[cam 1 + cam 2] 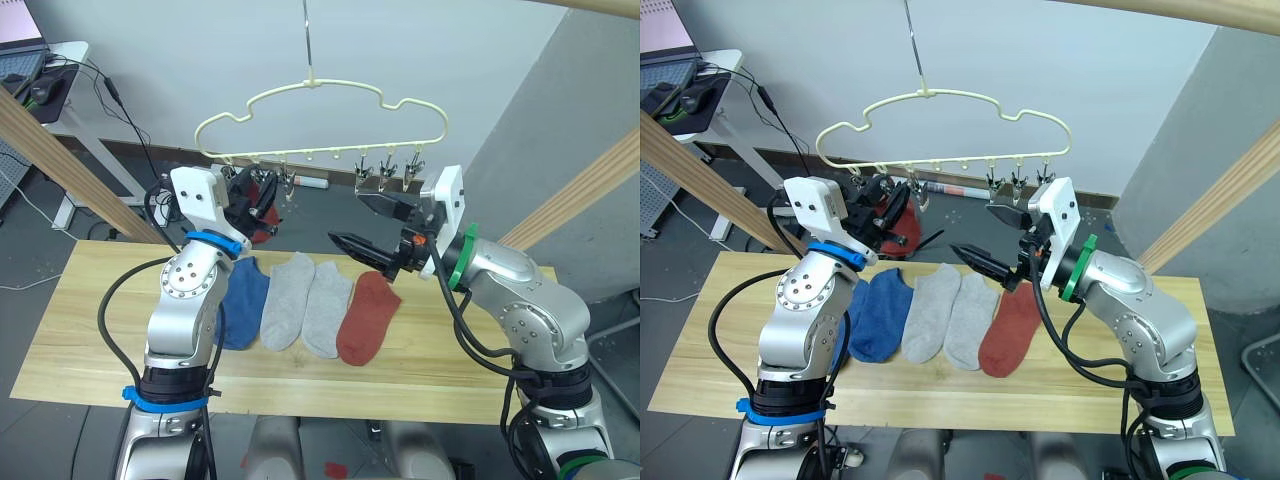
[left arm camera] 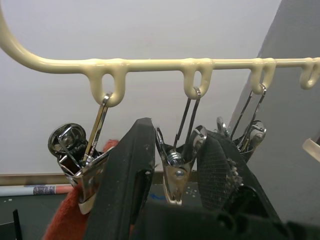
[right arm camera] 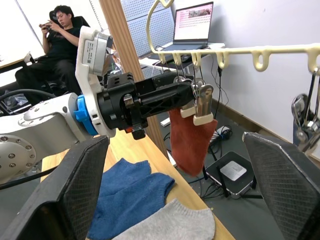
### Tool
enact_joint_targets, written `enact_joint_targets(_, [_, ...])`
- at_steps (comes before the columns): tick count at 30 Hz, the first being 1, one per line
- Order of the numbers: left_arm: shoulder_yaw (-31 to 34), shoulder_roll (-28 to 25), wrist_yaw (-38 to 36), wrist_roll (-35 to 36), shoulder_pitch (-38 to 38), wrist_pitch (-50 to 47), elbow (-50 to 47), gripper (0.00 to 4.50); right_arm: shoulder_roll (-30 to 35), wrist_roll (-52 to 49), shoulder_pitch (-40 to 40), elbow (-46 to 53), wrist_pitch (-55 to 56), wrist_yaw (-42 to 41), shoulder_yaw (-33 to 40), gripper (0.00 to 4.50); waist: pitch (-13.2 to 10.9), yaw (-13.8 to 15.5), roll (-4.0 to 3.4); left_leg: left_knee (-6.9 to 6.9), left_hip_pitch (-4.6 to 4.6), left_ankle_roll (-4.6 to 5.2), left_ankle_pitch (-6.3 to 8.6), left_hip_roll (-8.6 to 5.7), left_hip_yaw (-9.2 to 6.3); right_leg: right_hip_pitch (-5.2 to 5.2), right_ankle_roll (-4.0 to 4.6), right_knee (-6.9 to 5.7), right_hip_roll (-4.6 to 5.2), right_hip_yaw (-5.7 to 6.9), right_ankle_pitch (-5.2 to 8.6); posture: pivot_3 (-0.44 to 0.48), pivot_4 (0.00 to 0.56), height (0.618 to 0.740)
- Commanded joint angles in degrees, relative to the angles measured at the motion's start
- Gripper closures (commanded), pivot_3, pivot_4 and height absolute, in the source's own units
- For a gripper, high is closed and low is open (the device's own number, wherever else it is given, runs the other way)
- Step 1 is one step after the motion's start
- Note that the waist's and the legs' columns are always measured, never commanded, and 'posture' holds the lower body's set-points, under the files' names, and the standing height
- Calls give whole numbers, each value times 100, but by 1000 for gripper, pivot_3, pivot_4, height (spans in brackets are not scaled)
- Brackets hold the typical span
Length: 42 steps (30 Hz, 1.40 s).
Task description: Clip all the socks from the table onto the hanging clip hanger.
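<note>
From my seat: pale grey wall [image 1: 200,60]; dark floor [image 1: 320,205]; sloping wooden poles [image 1: 590,190] either side; white desk [image 1: 75,110] with laptop [image 3: 192,22] and trailing cables [image 1: 125,110]; a seated person [image 3: 62,37] behind

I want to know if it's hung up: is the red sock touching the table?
Apart. In the right wrist view the red sock dangles from a clip, with open air above the table.

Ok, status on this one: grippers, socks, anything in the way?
Left gripper at a clip. Right gripper open, empty. One rust red knit sock clipped on pale yellow wire hanger. No obstruction.
</note>
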State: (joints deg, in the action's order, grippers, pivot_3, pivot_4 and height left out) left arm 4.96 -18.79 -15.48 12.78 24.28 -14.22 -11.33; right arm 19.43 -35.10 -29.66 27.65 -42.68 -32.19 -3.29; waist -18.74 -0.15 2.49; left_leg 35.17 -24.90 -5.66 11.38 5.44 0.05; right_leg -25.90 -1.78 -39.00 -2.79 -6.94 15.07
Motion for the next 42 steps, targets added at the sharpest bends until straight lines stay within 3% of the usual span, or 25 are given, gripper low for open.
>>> enact_joint_targets(1, [56, 16, -13, -38, 45, 177, -174, 2921, 10, -140, -28, 271, 77, 12, 87, 0, 0, 0, 0, 0, 0, 0, 0, 0, 0, 0, 1, 0, 0, 0, -1, -2, 342, 740])
enact_joint_targets(9, [68, 38, -44, 8, 63, 202, -195, 4326, 124, 14, 301, 246, 26, 43, -33, 0, 0, 1, 0, 0, 0, 0, 0, 0, -2, 2, 1, 0, 0, 2, 0, 0, 347, 740])
enact_joint_targets(17, [68, -35, -96, 42, -28, 43, -261, 4326, 727, 1572, 1251, -785, 314, 411, -952, 0, 0, 2, 0, 3, 4, -1, -1, -1, 0, 7, -20, 1, 2, 0, 12, 8, 354, 740])
enact_joint_targets(28, [47, -52, -224, 102, -68, -115, -369, 4326, -154, 2757, 1088, -2646, 849, 930, -1538, 0, -1, -22, -2, 5, 10, 1, -2, 0, 2, 10, -21, -1, -1, -3, 12, 20, 348, 740])
enact_joint_targets(35, [72, -45, -229, 94, -116, -189, -454, 4326, -148, 3482, 1154, -3383, 1387, 853, -1946, 0, -1, -15, -1, 6, 13, 2, -2, 0, 1, 14, -21, 0, 0, -2, 12, 36, 350, 740])
enact_joint_targets(38, [114, -84, -251, 110, -193, -221, -514, 4326, -10, 3630, 1302, -3483, 1660, 691, -1968, 548, -1, -12, -1, 7, 22, 2, -2, 0, -1, 24, -22, -1, 0, -1, 12, 42, 351, 740])
enact_joint_targets(42, [171, -131, -303, 166, -237, -296, -545, 4326, 206, 3791, 1411, -3494, 2021, 443, -2028, 1754, -1, -13, -1, 6, 49, 3, -2, -2, -2, 54, -23, 4, 0, -1, 13, 42, 351, 740])
